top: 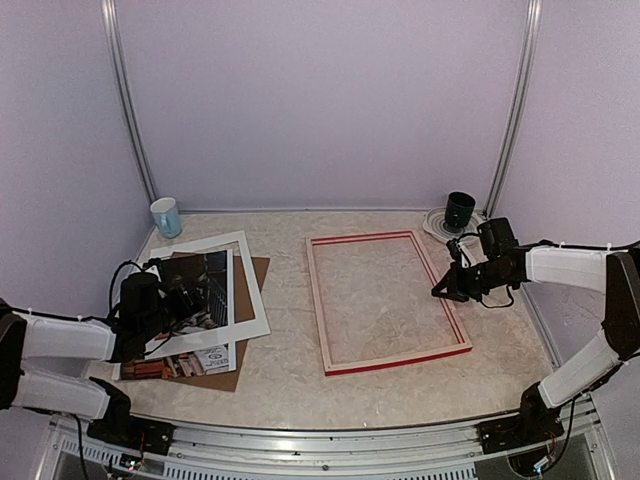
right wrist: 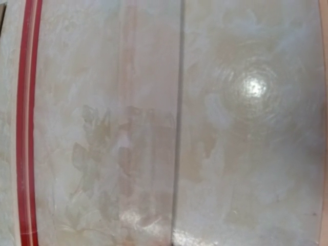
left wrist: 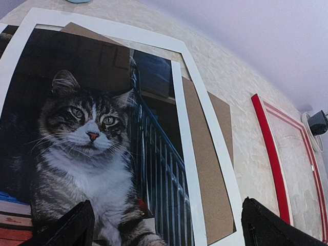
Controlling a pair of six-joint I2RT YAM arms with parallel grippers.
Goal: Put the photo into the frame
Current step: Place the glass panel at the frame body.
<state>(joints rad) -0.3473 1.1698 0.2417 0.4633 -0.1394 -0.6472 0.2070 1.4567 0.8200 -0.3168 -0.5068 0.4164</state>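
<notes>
The photo (top: 210, 285), a tabby cat print, lies at the left on the brown backing board (top: 218, 380), partly under the white mat (top: 252, 300). It fills the left wrist view (left wrist: 87, 138), with the mat (left wrist: 205, 102) and board (left wrist: 205, 169) beside it. My left gripper (top: 185, 303) hovers low over the photo, open, with its dark fingers (left wrist: 72, 228) wide apart and empty. The red frame (top: 395, 361) lies flat at the centre right. My right gripper (top: 441, 291) is at its right rail. The right wrist view shows only a red rail (right wrist: 24, 128) and pale surface, no fingers.
A blue-and-white cup (top: 166, 217) stands at the back left. A dark green cup (top: 460, 211) stands on a white saucer (top: 436, 222) at the back right. The frame's left rail (left wrist: 269, 154) shows to the right of the mat.
</notes>
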